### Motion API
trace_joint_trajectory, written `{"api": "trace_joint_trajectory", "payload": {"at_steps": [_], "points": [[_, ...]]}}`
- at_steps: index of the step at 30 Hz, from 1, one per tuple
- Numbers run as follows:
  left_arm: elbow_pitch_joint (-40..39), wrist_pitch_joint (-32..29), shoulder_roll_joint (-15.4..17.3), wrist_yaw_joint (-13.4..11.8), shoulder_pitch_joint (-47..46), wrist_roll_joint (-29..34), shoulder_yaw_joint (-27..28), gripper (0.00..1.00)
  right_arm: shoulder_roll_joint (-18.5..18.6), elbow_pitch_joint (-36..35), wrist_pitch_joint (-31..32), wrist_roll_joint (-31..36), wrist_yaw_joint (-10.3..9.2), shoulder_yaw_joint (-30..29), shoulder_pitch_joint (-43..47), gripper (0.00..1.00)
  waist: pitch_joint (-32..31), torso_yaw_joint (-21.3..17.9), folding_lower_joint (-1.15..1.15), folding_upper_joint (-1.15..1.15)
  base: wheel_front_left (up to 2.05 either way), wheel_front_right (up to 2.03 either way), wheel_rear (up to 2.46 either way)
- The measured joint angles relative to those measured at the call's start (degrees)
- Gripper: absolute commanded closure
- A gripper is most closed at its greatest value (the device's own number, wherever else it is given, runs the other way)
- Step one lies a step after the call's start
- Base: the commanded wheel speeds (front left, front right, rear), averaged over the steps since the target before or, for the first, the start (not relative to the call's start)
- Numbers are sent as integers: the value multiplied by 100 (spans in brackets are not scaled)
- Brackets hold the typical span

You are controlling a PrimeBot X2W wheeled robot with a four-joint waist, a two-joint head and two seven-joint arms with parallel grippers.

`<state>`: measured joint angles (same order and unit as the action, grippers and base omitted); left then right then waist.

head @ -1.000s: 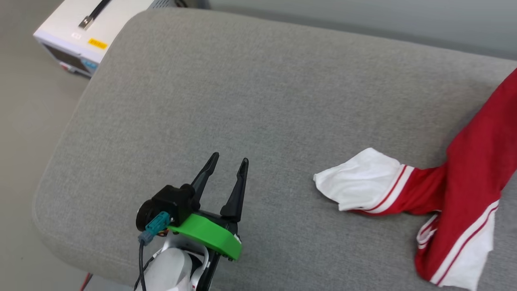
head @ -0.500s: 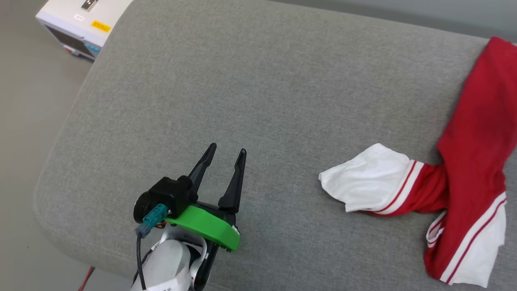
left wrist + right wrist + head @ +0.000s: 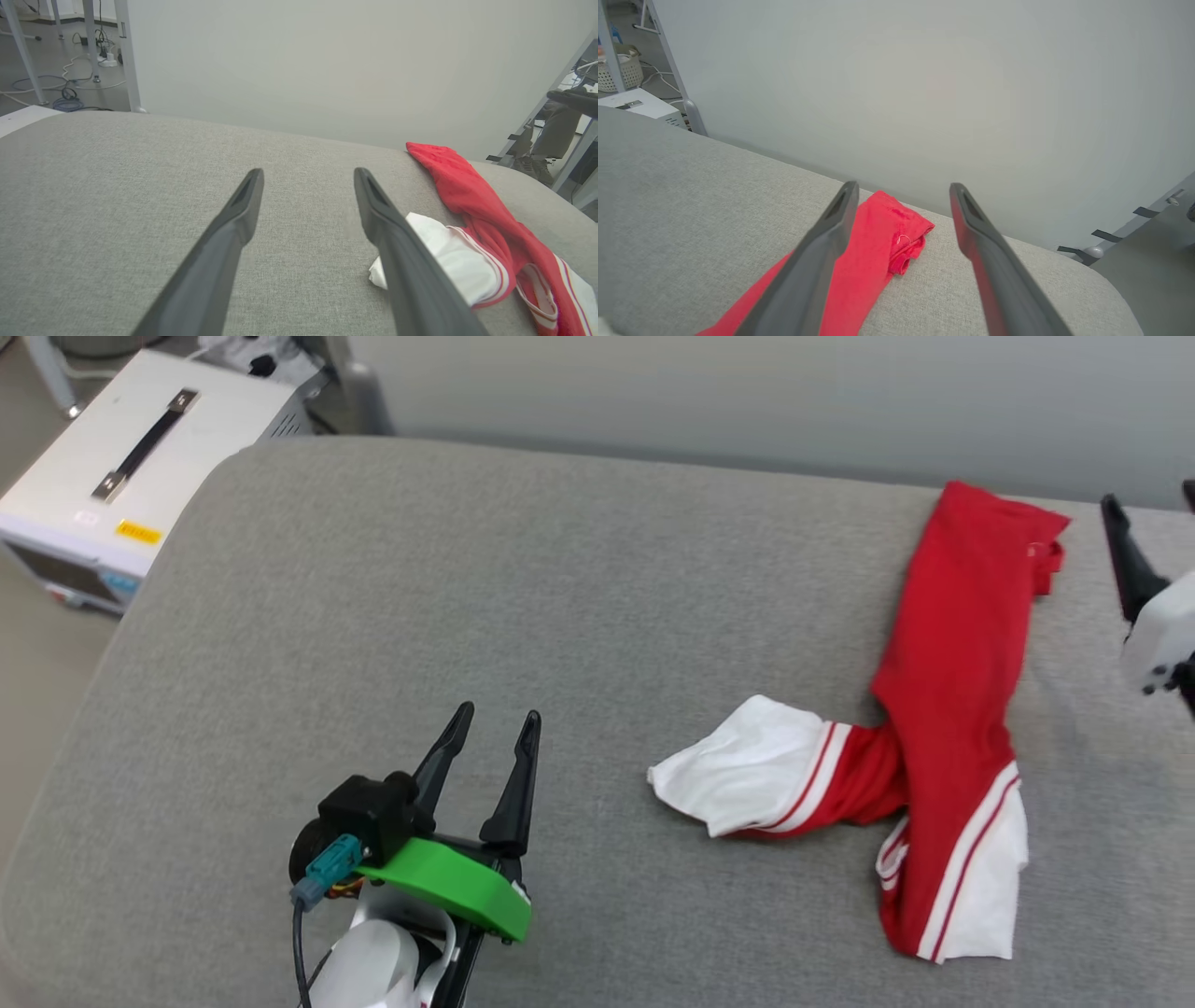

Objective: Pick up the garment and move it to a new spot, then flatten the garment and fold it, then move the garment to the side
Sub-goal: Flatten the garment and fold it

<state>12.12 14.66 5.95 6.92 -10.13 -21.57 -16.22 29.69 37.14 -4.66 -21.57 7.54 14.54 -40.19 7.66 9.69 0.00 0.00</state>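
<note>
The garment [image 3: 952, 644], red with white striped-trim sleeves, lies bunched in a long strip on the right part of the grey cushion [image 3: 467, 579]. One white sleeve [image 3: 747, 765] sticks out to the left. My right gripper [image 3: 1148, 493] stands open just right of the garment's far red end [image 3: 887, 233], not touching it. Over bare cushion at the lower left, my left gripper [image 3: 495, 714] is open and holds nothing. The white sleeve [image 3: 444, 252] lies to the right of the left gripper [image 3: 308, 171]. The right gripper [image 3: 903, 185] looks over the red end toward the wall.
A white box with a black handle [image 3: 121, 476] stands on the floor past the cushion's far left corner. A pale wall [image 3: 747, 392] runs behind the cushion. Table legs and cables [image 3: 70, 88] lie off to the left. A person's leg [image 3: 551, 135] shows at the far right.
The head camera has shifted. The garment's red end, which rose out of the picture at the right, now lies flat on the cushion. The left gripper has stayed open.
</note>
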Motion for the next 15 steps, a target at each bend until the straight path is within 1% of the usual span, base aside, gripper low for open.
{"api": "trace_joint_trajectory", "payload": {"at_steps": [3, 7, 11, 15], "points": [[1, 1, 4, 15, 83, -112, 3, 0, -136, -478, -96, -155, 0, -190, 503, 0, -142, -184, 0, 0, 0, 0, 0], [21, 0, 2, 16, 165, -248, -30, 0, -454, -1237, -178, -241, -1, -738, 1406, 0, -347, -439, 0, 0, 0, 0, 0], [49, -13, 1, 16, 235, -359, -108, 0, -890, -2036, -191, -157, -1, -1229, 2288, 0, -489, -633, 0, 0, 0, 0, 0], [97, -58, -2, 22, 328, -552, -205, 0, -1496, -2863, -190, 85, -1, -1699, 3189, 0, -587, -813, 0, 0, 0, 0, 0]]}}
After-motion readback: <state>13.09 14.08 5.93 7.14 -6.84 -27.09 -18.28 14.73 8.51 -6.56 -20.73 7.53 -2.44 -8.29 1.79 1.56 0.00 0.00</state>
